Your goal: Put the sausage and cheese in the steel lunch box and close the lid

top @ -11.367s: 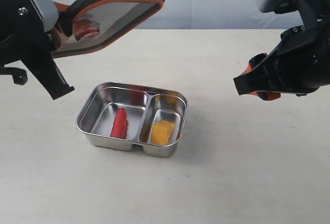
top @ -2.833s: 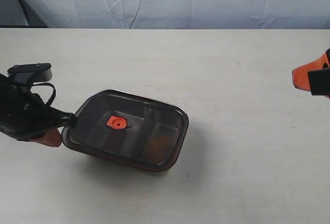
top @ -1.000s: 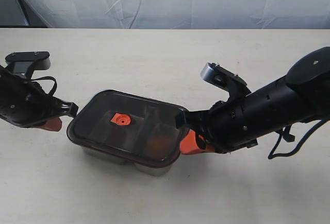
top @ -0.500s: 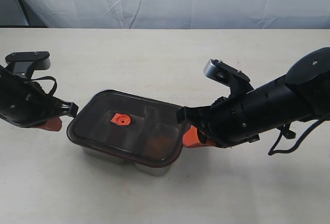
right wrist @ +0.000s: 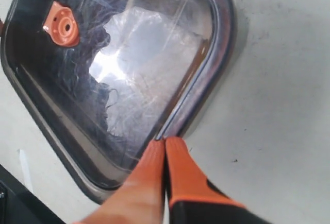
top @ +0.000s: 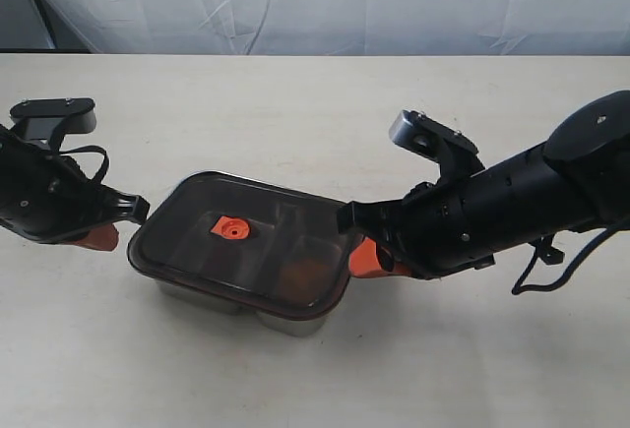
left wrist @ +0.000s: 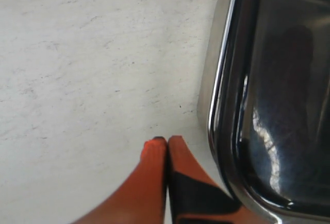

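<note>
The shiny silver rectangular steel lunch box (top: 295,321) sits near the middle of the pale table (top: 295,113), covered by the dark smoky translucent plastic lid (top: 258,251) with its small orange round tab (top: 231,228). The lid lies over both compartments and overhangs the box's left end; whether it is pressed fully home cannot be told. A dull orange patch, the cheese (top: 298,273), shows faintly through the lid on the right side, while the sausage cannot be made out. The left gripper (left wrist: 166,141), fingers pressed together and empty, lies just beside the box's left end. The right gripper (right wrist: 164,141), also closed and empty, touches the lid's right rim. White cloth (top: 345,5) hangs behind.
</note>
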Tool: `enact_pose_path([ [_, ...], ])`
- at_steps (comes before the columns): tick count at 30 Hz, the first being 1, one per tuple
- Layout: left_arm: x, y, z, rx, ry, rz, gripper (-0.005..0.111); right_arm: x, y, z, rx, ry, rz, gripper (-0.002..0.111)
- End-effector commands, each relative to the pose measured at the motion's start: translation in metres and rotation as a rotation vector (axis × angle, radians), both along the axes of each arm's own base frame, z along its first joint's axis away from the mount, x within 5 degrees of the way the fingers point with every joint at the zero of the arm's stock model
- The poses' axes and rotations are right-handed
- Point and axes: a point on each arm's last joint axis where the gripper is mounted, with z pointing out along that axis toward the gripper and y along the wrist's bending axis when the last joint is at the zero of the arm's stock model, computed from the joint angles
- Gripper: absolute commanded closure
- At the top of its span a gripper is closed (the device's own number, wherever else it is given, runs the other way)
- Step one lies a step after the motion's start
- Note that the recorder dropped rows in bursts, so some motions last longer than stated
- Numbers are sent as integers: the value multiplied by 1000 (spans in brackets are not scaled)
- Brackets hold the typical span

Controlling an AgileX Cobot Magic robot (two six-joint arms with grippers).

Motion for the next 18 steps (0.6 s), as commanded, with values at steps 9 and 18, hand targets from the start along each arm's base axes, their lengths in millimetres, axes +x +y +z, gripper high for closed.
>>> enact_pose_path([
  [9, 1, -1, 3, -7, -15, 5, 106, 2, -2, -1, -14, -33, -5, 108],
  [18, 1, -1, 3, -7, -14, 4, 106, 4, -1, -6, -27, -26, -8, 108],
])
